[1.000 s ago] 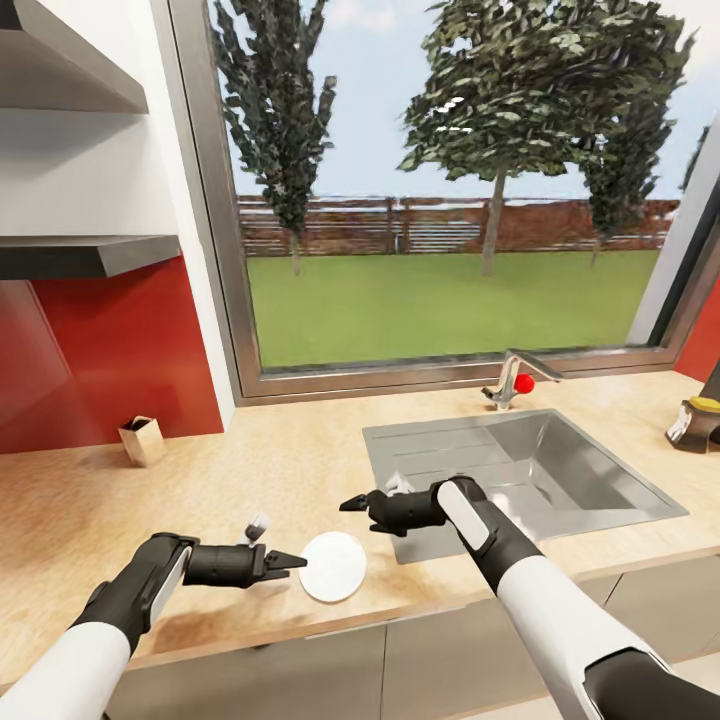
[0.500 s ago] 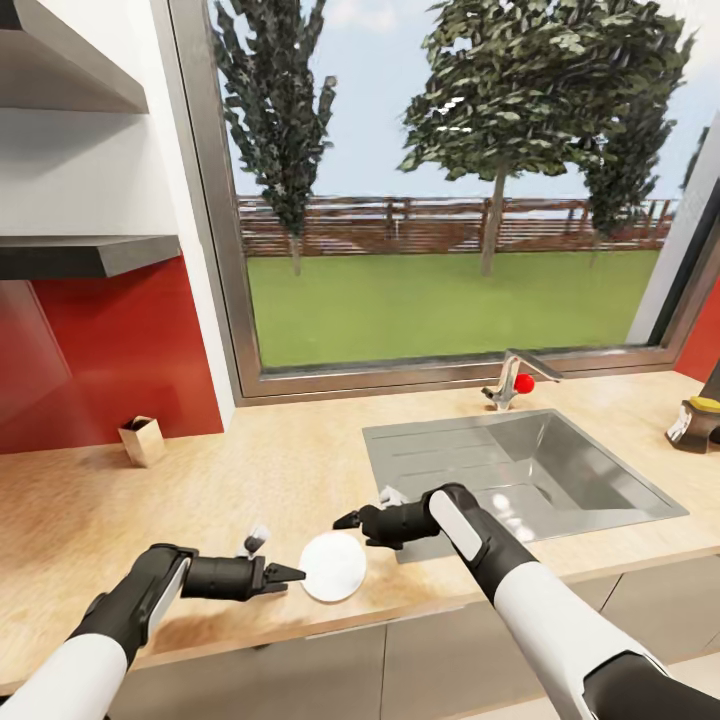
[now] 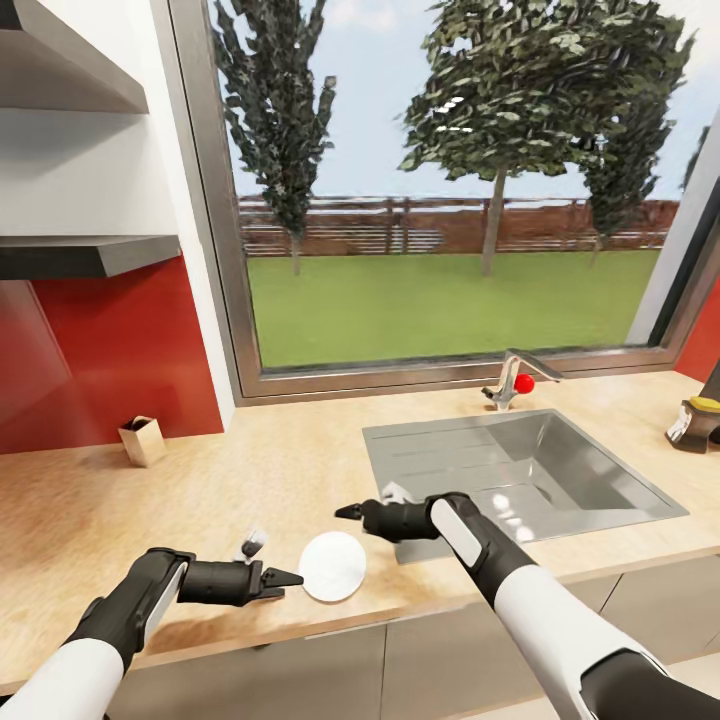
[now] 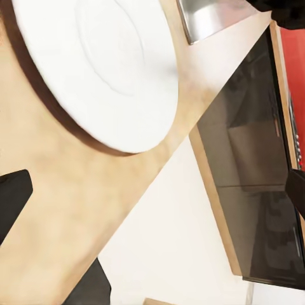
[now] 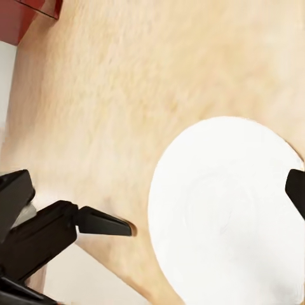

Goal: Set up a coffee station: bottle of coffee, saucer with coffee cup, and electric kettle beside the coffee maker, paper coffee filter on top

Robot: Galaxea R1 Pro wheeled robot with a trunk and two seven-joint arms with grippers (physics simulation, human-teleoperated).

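Saucer [image 3: 333,566] on counter [image 3: 250,480] between both grippers, cup not on it. Left gripper [image 3: 287,578] just beside it, right gripper [image 3: 345,512] above; both open, empty.

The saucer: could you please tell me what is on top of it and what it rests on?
Nothing lies on the saucer; its white top is bare, with no cup. It lies flat on the countertop near the front edge. The wood directly beneath it is covered.

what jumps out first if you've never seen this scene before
A white saucer lies near the front edge of the wooden countertop, with the left gripper and the right gripper pointing at it from either side. Behind are a steel sink and a big window onto trees.
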